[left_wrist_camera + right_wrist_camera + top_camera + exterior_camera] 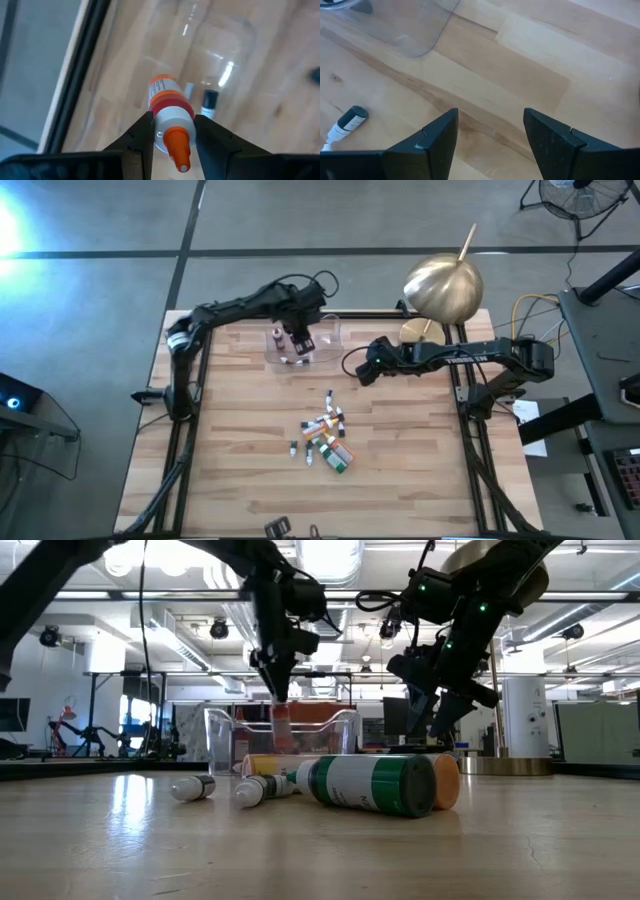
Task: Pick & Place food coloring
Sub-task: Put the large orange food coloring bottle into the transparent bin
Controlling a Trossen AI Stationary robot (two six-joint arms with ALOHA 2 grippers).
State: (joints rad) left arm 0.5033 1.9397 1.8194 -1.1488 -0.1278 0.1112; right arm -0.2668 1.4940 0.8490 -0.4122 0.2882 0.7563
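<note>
A clear plastic tray [328,330] stands at the far middle of the wooden table. My left gripper [298,340] hangs over it, shut on a food coloring bottle [167,102] with an orange cap and a red-and-orange label. Another dark-capped bottle [209,98] lies in the tray below. Several food coloring bottles [328,436] lie in a loose pile at the table's middle; in the low view a green-labelled one [370,783] lies foremost on its side. My right gripper [365,366] hovers open to the right of the tray, with nothing between its fingers [437,142]. My left gripper pinches the bottle's white shoulder just below the orange cap [172,119] between its two fingers. The fingers come from above, slanting down, and the bottle lies along them, cap up. It hangs below the fingertips [282,728], lifted clear, over the tray.
A gold dome with a stick [443,284] stands at the far right corner. A lone dark-capped bottle [347,122] lies on the wood near my right gripper. A small black thing [277,527] lies at the near edge. Bare wood shows left and right of the pile.
</note>
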